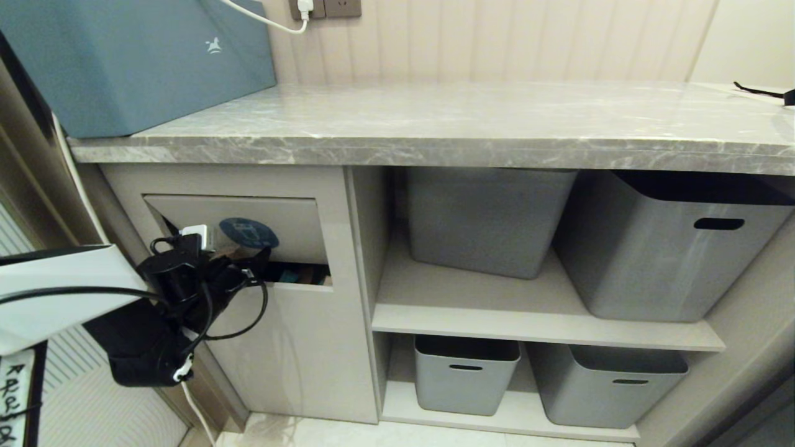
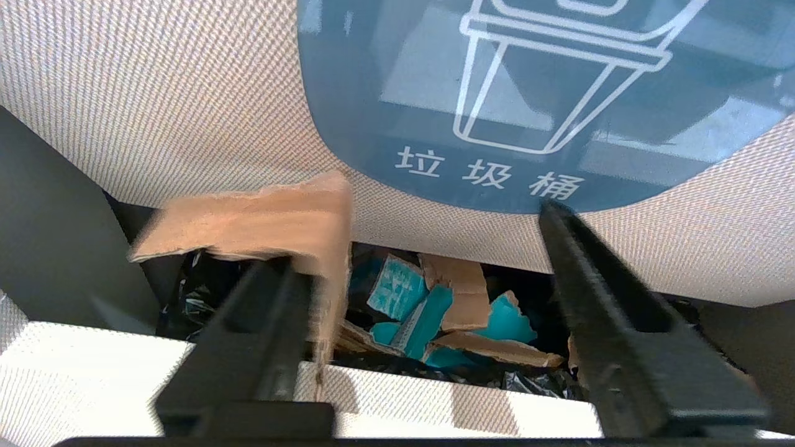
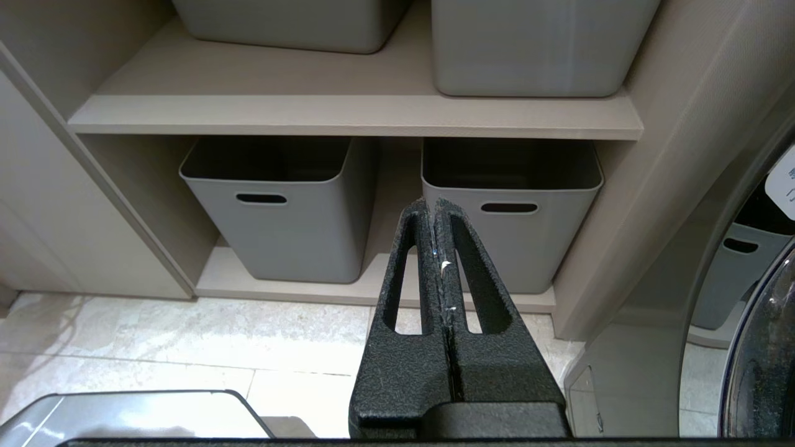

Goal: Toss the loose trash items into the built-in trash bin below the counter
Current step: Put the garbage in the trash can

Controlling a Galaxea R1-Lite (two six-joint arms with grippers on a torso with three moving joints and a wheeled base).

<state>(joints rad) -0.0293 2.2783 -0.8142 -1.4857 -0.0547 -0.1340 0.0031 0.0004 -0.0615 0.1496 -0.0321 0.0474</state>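
A long grey marble-patterned stone table point(image 1: 435, 124) tops beige cabinetry with grey plastic tubs point(image 1: 484, 217) on shelves. Below its left end, the left tool point(image 2: 428, 298) pushes the beige tilting flap with the round blue bin sticker point(image 1: 248, 233) inward, fingers spread. A tan cardboard scrap point(image 2: 261, 223) lies against one finger, apparently just let go; turquoise-and-cardboard scraps point(image 2: 435, 310) lie inside. Judgement: keep the flap pressed until the scrap drops clear. The right tool point(image 3: 438, 217), pressed together, hangs parked near the floor.

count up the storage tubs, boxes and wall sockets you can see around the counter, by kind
grey tubs: 4
blue box on the counter: 1
wall sockets: 2
total: 7
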